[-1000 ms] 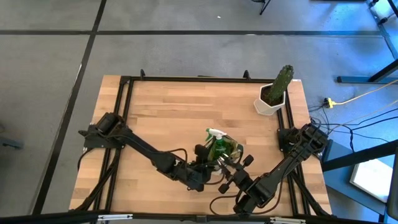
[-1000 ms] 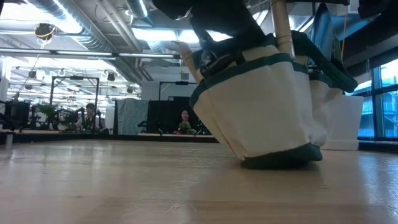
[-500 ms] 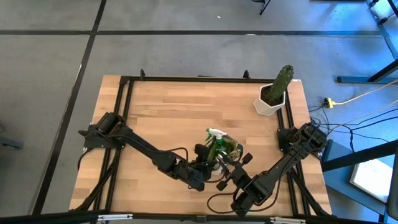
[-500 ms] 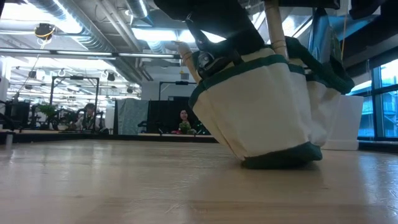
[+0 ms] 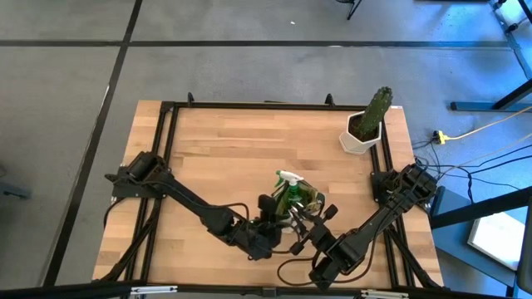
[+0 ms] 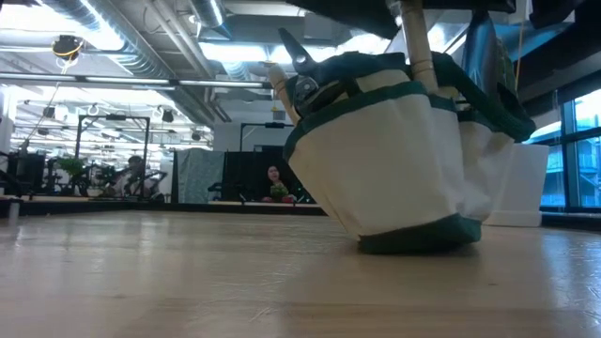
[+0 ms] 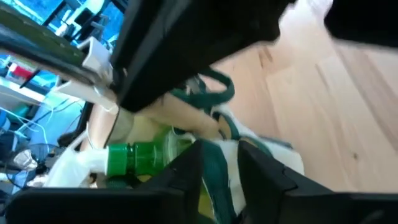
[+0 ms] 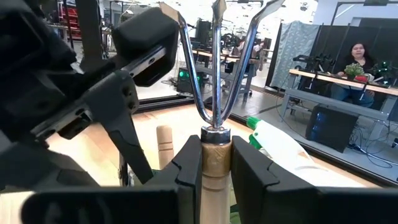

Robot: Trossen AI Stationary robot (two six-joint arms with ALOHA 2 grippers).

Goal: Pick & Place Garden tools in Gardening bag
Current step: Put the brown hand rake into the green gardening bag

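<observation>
Gardening bag (image 6: pixel 394 160) stands tilted on the table (image 5: pixel 233 149), holding the spray bottle (image 5: pixel 288 187). The right gripper (image 8: pixel 214 165) is clamped on the hand fork (image 8: pixel 214 74) handle, tines upward, just above the bag. The left gripper (image 7: pixel 221 165) has drawn back from the bag rim, fingers slightly apart and empty. Judgement: the fork handle is in the bag, still held; the bag is less braced.
</observation>
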